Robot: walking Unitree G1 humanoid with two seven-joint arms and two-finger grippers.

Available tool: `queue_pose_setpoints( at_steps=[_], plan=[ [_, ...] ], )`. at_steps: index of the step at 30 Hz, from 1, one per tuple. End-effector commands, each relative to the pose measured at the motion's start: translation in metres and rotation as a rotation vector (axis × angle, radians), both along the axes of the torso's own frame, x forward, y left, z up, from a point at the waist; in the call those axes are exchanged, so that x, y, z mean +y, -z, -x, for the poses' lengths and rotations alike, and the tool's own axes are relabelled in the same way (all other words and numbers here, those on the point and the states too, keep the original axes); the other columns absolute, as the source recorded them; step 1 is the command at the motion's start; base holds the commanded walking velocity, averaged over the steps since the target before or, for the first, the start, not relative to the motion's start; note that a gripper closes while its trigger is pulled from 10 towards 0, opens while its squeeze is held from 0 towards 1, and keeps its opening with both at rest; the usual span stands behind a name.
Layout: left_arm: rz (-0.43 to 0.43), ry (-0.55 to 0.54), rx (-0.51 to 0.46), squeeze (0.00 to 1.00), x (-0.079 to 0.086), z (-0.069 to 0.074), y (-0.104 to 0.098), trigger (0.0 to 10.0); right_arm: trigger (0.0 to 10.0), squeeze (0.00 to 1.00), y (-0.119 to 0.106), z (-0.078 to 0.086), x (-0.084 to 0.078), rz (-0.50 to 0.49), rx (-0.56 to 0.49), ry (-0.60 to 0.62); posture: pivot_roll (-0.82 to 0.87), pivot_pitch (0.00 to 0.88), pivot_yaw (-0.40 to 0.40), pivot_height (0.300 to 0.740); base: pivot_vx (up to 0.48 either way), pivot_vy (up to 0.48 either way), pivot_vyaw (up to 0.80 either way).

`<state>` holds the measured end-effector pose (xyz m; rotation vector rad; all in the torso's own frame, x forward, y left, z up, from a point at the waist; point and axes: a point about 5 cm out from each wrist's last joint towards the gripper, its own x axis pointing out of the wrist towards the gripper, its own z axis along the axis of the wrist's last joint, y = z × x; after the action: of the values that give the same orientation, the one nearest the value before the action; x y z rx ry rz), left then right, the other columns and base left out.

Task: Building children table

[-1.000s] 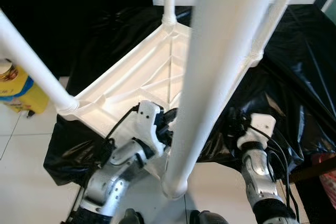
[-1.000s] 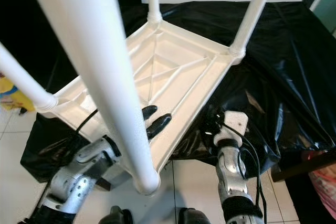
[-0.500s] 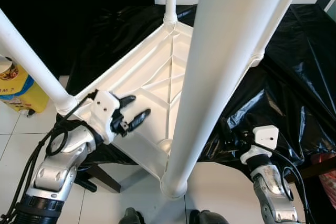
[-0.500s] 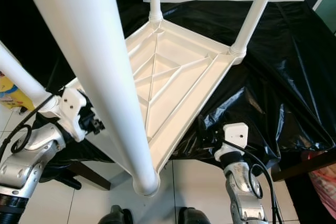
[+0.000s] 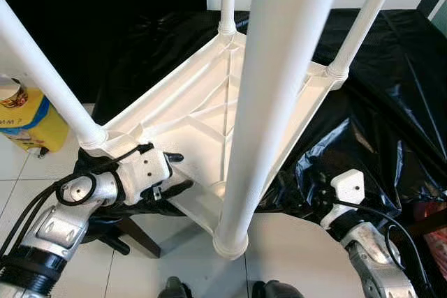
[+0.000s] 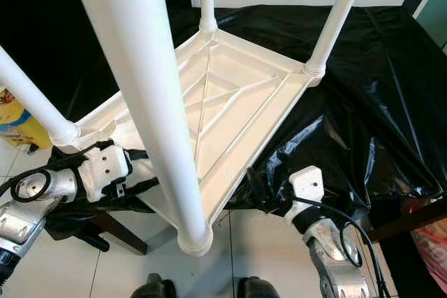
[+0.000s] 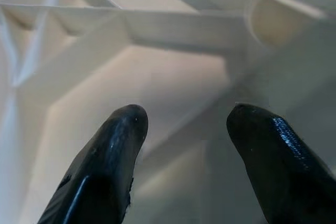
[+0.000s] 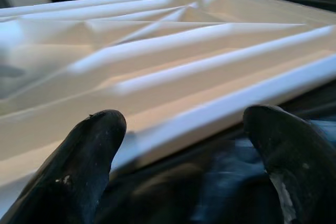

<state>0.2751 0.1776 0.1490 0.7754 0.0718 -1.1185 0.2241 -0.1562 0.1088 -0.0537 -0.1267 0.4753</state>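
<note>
Item: white plastic table (image 6: 230, 102), lying upside down on a black plastic sheet (image 6: 377, 82) that covers a raised surface. Underside faces up, showing a raised outer rim and moulded ribs that fan out from 1 corner. 4 round white legs stand up from the corners; the nearest leg (image 5: 276, 95) rises close past the camera and hides part of the underside. The far legs sit in collared sockets at the back corners.

Position: the near corner of the table juts past the edge of the sheet-covered surface, over white floor tiles (image 5: 293, 242). The back corners rest well inside the sheet.

Left gripper (image 5: 171, 172): at the near left rim of the table, below the socket of the left leg (image 5: 42, 68). Fingers (image 7: 113, 150) spread apart, nothing between them; the wrist view looks past them at the ribs and a leg socket just ahead.

Right gripper (image 8: 184, 150): low at the near right edge, where the table rim meets the sheet. Fingers (image 8: 84, 150) spread wide, released, with the rim and ribs just beyond them.

Surroundings: a yellow container (image 5: 28, 120) with a blue label stands on the tiles to the left, beside the sheet. Open floor lies in front of the near corner, between the 2 arms. A dark wooden support (image 5: 136, 232) shows under the sheet at the left.
</note>
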Motion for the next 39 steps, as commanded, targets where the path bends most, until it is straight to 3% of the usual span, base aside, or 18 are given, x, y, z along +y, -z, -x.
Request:
queue_pose_setpoints(
  at_steps=[1, 3, 8, 13, 16, 26, 28, 29, 31, 32, 39],
  plan=[
    [-0.089, 0.044, 0.014, 0.00, 0.001, -0.002, 0.009, 10.0, 10.0, 0.00, 0.005, 0.004, 0.001, 0.020, 0.037, -0.032, 0.00, 0.104, -0.012, 0.740, 0.000, 0.000, 0.00],
    [-0.104, 0.051, 0.008, 0.00, 0.001, -0.004, 0.010, 10.0, 10.0, 0.00, 0.005, 0.005, 0.001, 0.020, 0.039, -0.035, 0.00, 0.105, -0.012, 0.740, 0.000, 0.000, 0.00],
    [-0.165, 0.074, -0.008, 0.00, 0.002, -0.023, 0.007, 10.0, 10.0, 0.00, 0.004, 0.005, 0.003, 0.026, 0.046, -0.056, -0.01, 0.107, -0.003, 0.740, 0.000, 0.000, 0.00],
    [-0.201, 0.089, 0.002, 0.00, 0.003, -0.029, 0.007, 10.0, 10.0, 0.00, 0.004, 0.005, 0.003, 0.029, 0.048, -0.058, -0.01, 0.110, 0.004, 0.740, 0.000, 0.000, 0.00],
    [-0.247, 0.113, 0.077, 0.00, 0.006, -0.041, 0.010, 10.0, 10.0, 0.00, 0.003, 0.007, 0.005, 0.030, 0.055, -0.065, -0.01, 0.124, 0.018, 0.740, 0.000, 0.000, 0.00],
    [-0.333, 0.146, 0.165, 0.00, 0.009, -0.047, 0.017, 10.0, 10.0, 0.00, 0.004, 0.008, 0.009, 0.030, 0.057, -0.071, -0.01, 0.136, 0.031, 0.740, 0.000, 0.000, 0.00],
    [-0.385, 0.137, 0.240, 0.00, 0.011, -0.053, 0.020, 10.0, 10.0, 0.00, 0.003, 0.008, 0.011, 0.029, 0.054, -0.064, -0.02, 0.147, 0.050, 0.740, 0.000, 0.000, 0.00],
    [-0.395, 0.131, 0.270, 0.00, 0.012, -0.055, 0.021, 9.3, 10.0, 0.00, 0.003, 0.008, 0.011, 0.029, 0.053, -0.061, -0.02, 0.147, 0.050, 0.740, 0.000, 0.000, 0.00],
    [-0.404, 0.131, 0.289, 0.00, 0.013, -0.056, 0.021, 9.3, 10.0, 0.00, 0.003, 0.008, 0.011, 0.028, 0.052, -0.055, -0.03, 0.148, 0.056, 0.740, 0.000, 0.000, 0.00],
    [-0.403, 0.126, 0.305, 0.00, 0.012, -0.057, 0.022, 0.0, 10.0, 0.00, 0.003, 0.008, 0.011, 0.027, 0.052, -0.049, -0.03, 0.149, 0.058, 0.740, 0.000, 0.000, 0.00],
    [-0.383, 0.116, 0.373, 0.00, 0.011, -0.058, 0.028, 0.0, 10.0, 0.00, 0.003, 0.008, 0.013, 0.025, 0.053, -0.038, -0.03, 0.152, 0.064, 0.740, 0.000, 0.000, 0.00]
  ],
)
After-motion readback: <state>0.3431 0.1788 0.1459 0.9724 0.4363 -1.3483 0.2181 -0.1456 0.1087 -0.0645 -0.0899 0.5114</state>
